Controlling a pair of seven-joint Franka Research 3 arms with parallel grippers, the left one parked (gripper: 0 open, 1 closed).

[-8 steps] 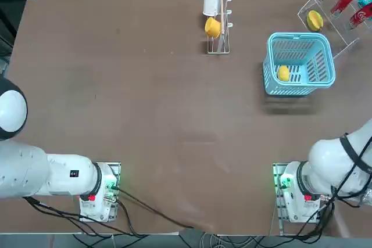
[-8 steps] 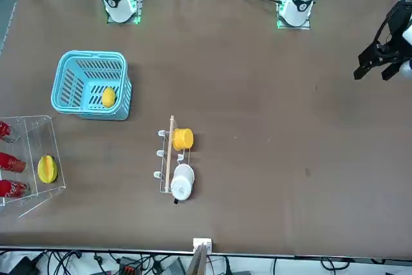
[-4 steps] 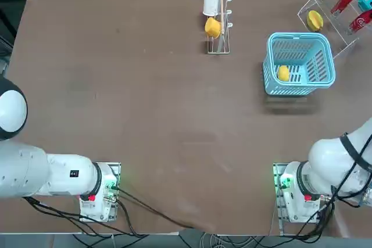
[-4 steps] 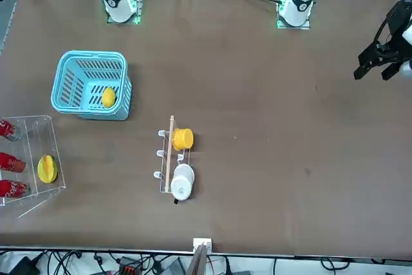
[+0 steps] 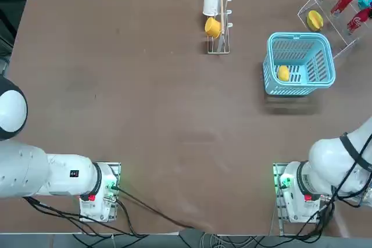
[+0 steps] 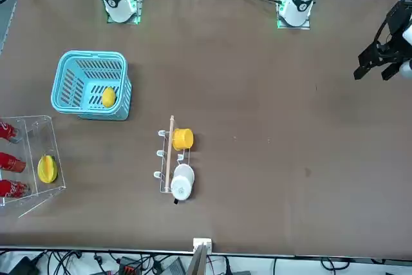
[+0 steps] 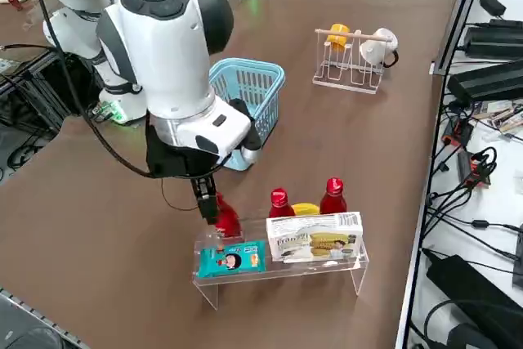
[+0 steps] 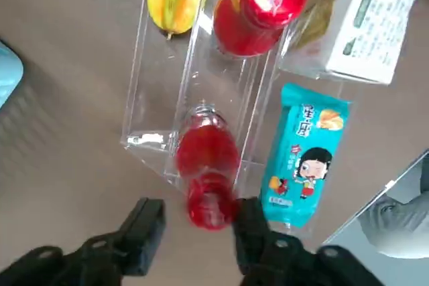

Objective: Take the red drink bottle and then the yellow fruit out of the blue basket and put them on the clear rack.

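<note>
The right gripper (image 8: 199, 238) gapes, gripping nothing; the red drink bottle (image 8: 208, 155) rests at the clear rack's (image 8: 151, 108) robot-side edge, contact unclear.

red bottle (image 8: 208, 155): glossy plastic | rack (image 8: 154, 115): clear, smooth plastic | basket (image 5: 299, 64): slotted plastic | tabletop (image 5: 157, 97): matt

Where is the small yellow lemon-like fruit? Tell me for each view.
Top view: small yellow lemon-like fruit right of centre, inside the light blue slotted plastic basket.
Front view: upper left, inside that basket.
Right side view: not seen.
Right wrist view: not seen; only the basket's edge shows.
Shared landmark: the light blue slotted plastic basket.
</note>
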